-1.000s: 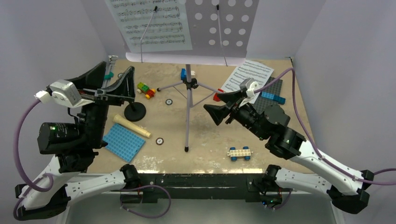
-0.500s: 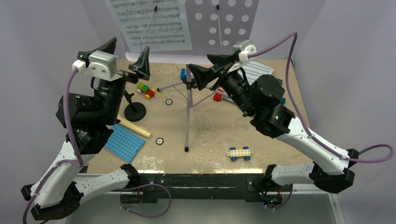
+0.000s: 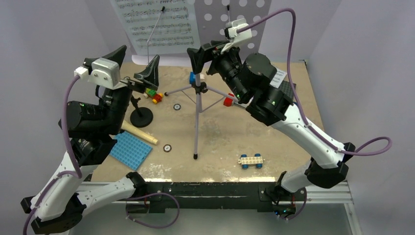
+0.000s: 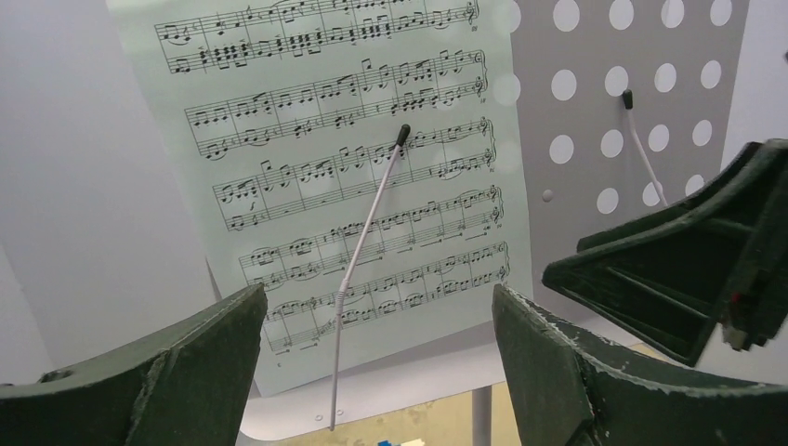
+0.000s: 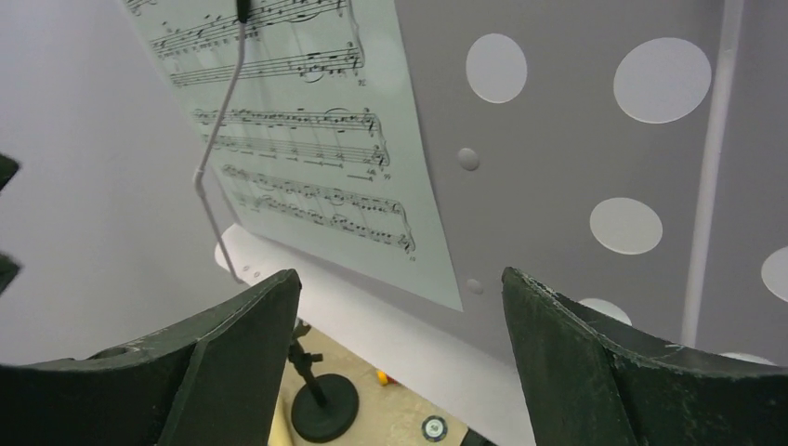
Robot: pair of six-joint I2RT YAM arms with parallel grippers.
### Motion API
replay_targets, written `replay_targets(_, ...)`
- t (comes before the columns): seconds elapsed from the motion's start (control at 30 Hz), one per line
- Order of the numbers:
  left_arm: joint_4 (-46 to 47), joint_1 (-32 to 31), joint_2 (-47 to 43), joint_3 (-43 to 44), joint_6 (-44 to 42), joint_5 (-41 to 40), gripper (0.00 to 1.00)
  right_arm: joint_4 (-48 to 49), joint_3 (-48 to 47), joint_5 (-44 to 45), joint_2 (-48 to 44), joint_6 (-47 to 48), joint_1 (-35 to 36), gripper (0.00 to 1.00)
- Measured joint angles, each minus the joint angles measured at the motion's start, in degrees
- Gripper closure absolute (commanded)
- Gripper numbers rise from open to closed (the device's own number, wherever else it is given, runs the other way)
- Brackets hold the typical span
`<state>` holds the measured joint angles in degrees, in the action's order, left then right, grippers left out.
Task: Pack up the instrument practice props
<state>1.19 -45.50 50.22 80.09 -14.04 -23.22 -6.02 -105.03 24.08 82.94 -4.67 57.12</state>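
The lilac perforated music stand (image 3: 235,22) rises on its thin tripod (image 3: 196,112) at the back middle. One white sheet-music page (image 3: 161,24) rests on its left half under a wire holder. My left gripper (image 3: 139,53) is raised and open, facing that page (image 4: 353,186) with nothing between its fingers. My right gripper (image 3: 203,49) is open too, just in front of the stand's lower lip (image 5: 520,362). A second page (image 3: 280,75) peeks out behind the right arm. The cream toy microphone (image 3: 139,133) lies by the black round-base mic stand (image 3: 141,116).
A blue baseplate (image 3: 129,149) lies front left and a grey one (image 3: 289,90) back right. Coloured bricks (image 3: 152,94), a red brick (image 3: 228,101), a blue brick (image 3: 193,77), a wheeled brick (image 3: 252,160) and two small discs (image 3: 167,147) are scattered around the tripod.
The right arm has risen toward the stand's desk. The right gripper swung up and left and spread wider; the left one turned to face the page.
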Motion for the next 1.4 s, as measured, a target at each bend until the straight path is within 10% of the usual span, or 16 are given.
replay_targets(0.8,-0.48,0.07,-2.95,-3.15,1.03,0.98,0.06,-7.8,-17.99,-4.33,12.81,-3.19,-2.69,0.32)
replay_targets(1.27,0.04,0.07,-4.09,-4.66,0.94,1.2,0.06,-9.44,-17.2,-5.97,13.14,-4.74,-3.21,0.67)
replay_targets(1.4,0.22,0.07,-4.11,-5.01,0.81,1.18,0.06,-9.42,-14.69,-5.88,12.0,-4.81,-3.26,0.54)
